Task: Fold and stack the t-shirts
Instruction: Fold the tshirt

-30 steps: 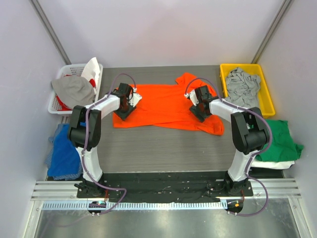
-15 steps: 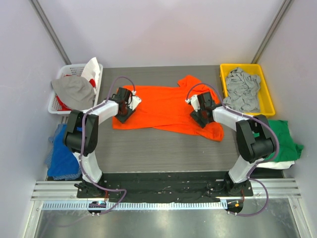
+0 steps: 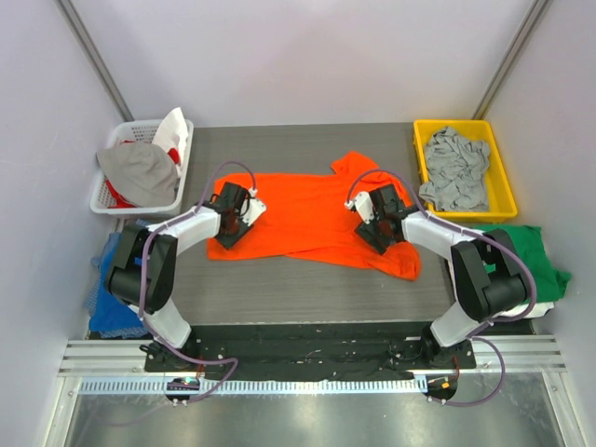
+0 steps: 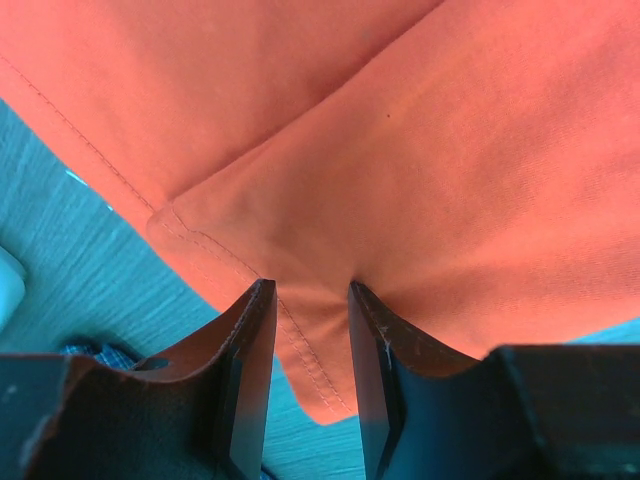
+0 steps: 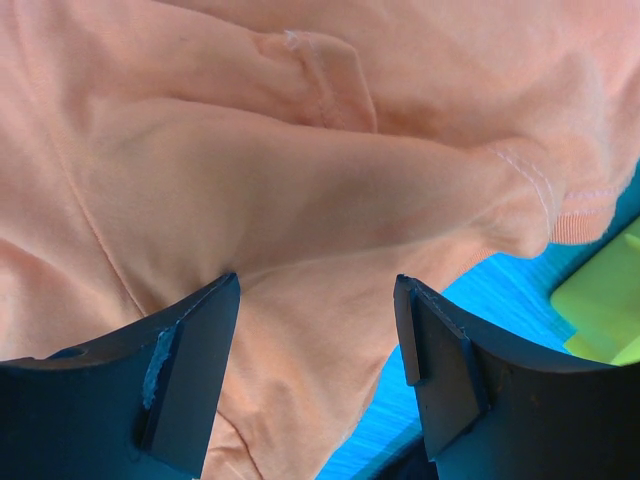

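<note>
The orange t-shirt (image 3: 307, 209) lies spread across the middle of the table (image 3: 307, 279), running from nine o'clock to three. The left gripper (image 3: 233, 216) sits at its nine o'clock hem, fingers part open, pressing on the cloth that lies flat between them. The right gripper (image 3: 372, 222) is at the three o'clock sleeve end, fingers wide around a thick roll of cloth, though I can't tell if they bite. One arm at each end, I'd guess, is for pulling it smooth before folding.

left tool (image 4: 308, 290) part open, pressing on the cloth, right tool (image 5: 318, 285) spread wide
</note>
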{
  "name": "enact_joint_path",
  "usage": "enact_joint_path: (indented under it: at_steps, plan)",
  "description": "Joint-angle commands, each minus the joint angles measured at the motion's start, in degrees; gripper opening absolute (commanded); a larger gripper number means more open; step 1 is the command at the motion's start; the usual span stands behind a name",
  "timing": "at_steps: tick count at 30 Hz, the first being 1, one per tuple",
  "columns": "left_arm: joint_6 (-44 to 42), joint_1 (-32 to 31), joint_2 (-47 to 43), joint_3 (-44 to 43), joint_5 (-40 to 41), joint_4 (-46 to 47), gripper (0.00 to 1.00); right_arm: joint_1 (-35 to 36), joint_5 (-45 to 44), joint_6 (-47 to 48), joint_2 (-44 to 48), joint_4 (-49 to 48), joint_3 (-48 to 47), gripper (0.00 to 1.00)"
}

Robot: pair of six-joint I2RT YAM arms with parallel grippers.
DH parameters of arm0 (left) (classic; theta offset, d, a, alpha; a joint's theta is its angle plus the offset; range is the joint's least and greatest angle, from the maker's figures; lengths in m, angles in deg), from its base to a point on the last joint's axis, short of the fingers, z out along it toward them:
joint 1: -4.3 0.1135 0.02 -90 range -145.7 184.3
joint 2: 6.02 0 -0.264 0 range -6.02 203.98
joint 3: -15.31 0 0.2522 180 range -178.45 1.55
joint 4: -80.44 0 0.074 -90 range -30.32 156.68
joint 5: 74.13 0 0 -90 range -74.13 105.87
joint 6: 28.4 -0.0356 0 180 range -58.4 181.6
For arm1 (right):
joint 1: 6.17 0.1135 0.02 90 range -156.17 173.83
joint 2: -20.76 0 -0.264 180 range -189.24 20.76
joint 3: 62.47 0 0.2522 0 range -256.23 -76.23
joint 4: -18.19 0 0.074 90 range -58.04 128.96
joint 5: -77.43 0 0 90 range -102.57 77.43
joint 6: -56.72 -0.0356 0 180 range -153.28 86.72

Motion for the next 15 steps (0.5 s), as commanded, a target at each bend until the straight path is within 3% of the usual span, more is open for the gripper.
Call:
enact_joint_path:
  at_steps: [1,15]
  plan:
    - [1.42,-1.08,0.0,4.83,-2.66,-5.58,0.4,3.08,4.16,-0.31,1.01,6.71,4.26,0.73]
    - [3.18,-5.83,-8.34,13.36,-3.54,-13.4,0.41,8.71,3.64,-1.02,7.96,11.72,9.89,0.74]
